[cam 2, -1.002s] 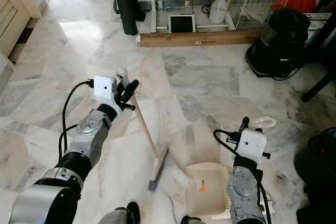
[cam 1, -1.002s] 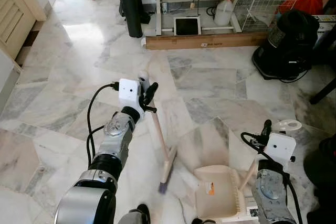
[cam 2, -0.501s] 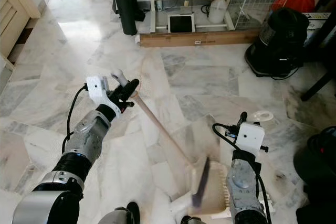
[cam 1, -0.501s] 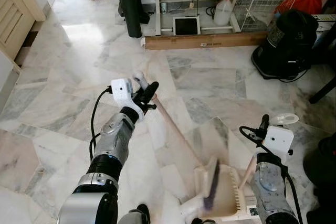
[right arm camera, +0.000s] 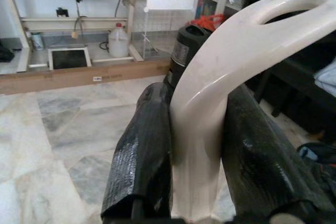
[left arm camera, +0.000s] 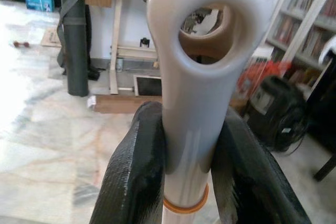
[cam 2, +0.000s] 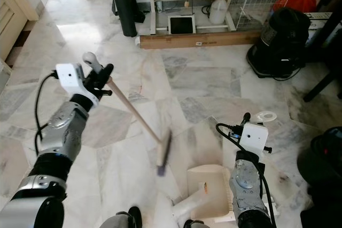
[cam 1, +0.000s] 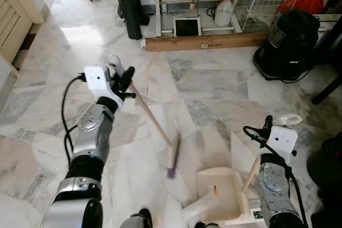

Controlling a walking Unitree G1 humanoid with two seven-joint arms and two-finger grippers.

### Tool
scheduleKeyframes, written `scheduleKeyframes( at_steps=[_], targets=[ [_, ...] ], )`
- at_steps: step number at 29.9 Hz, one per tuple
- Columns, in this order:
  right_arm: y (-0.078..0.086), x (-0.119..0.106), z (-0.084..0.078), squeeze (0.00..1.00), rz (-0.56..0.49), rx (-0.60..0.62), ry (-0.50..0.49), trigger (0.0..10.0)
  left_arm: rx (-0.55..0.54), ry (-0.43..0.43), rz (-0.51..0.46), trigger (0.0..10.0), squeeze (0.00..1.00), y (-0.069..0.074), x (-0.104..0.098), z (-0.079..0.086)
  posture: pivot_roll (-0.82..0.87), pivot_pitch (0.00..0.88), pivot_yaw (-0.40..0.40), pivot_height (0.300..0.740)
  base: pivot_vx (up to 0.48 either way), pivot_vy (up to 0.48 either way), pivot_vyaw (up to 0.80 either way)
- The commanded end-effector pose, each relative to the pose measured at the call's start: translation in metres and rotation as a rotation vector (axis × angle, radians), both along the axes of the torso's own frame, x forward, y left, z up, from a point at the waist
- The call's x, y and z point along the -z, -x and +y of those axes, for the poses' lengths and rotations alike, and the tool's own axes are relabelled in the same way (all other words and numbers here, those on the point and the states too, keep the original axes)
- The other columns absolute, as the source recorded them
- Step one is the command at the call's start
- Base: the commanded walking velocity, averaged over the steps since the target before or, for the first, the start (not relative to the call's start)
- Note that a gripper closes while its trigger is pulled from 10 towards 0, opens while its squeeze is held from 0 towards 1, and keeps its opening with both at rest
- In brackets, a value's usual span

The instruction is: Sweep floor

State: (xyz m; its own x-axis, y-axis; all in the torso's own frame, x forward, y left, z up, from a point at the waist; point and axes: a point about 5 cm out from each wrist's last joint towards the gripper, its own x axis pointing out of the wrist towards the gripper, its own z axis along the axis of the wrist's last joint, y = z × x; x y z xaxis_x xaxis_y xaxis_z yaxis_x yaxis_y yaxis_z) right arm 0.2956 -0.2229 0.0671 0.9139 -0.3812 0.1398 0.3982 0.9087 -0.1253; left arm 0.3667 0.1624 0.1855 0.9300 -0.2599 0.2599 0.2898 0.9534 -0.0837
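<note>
Left hand [cam 1: 121, 78] clamped on broom [cam 1: 152, 126] handle, brush head (blurred) low over marble floor [cam 1: 214, 89] just left of dustpan [cam 1: 222, 191]. Right hand [right arm camera: 205, 145] gripping dustpan handle, pan resting on floor near robot's feet.

Home utility corner: marble floor [cam 1: 214, 78], vacuum cleaner [cam 1: 291, 38], bookshelves [left arm camera: 310, 19].

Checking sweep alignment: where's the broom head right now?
In the left eye view the broom head is low at centre, just to the robot's left of the dustpan, outside its mouth, blurred.
</note>
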Motion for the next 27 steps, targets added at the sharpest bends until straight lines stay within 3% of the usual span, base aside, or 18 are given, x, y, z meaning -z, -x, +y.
scheduleKeyframes(
  at_steps=[1, 6, 8, 12, 27],
  targets=[
    [0.004, 0.009, 0.002, 0.0, 0.043, -0.013, -0.011, 10.0, 0.065, -0.076, 0.039, 10.0, 0.0, 0.005, 0.012, -0.01, 0.12, 0.139, 0.013, 0.74, 0.0, 0.0, 0.0],
    [0.003, 0.009, 0.002, 0.0, 0.041, -0.024, -0.01, 10.0, 0.067, -0.184, 0.044, 10.0, 0.0, 0.012, 0.026, -0.014, 0.12, 0.13, 0.012, 0.74, 0.0, 0.0, 0.0],
    [0.002, 0.009, 0.002, 0.0, 0.041, -0.027, -0.009, 10.0, 0.004, -0.222, 0.052, 10.0, 0.0, 0.015, 0.035, -0.011, 0.12, 0.125, 0.012, 0.74, 0.0, 0.0, 0.0],
    [0.002, 0.008, 0.001, 0.0, 0.039, -0.028, -0.01, 10.0, -0.066, -0.215, 0.073, 10.0, 0.0, 0.02, 0.045, -0.007, 0.12, 0.124, 0.01, 0.74, 0.0, 0.0, 0.0],
    [-0.001, 0.007, 0.003, 0.0, 0.037, -0.051, -0.017, 10.0, -0.067, -0.206, 0.065, 10.0, 0.0, 0.021, 0.047, -0.014, 0.12, 0.126, 0.006, 0.74, 0.0, 0.0, 0.0]
  ],
)
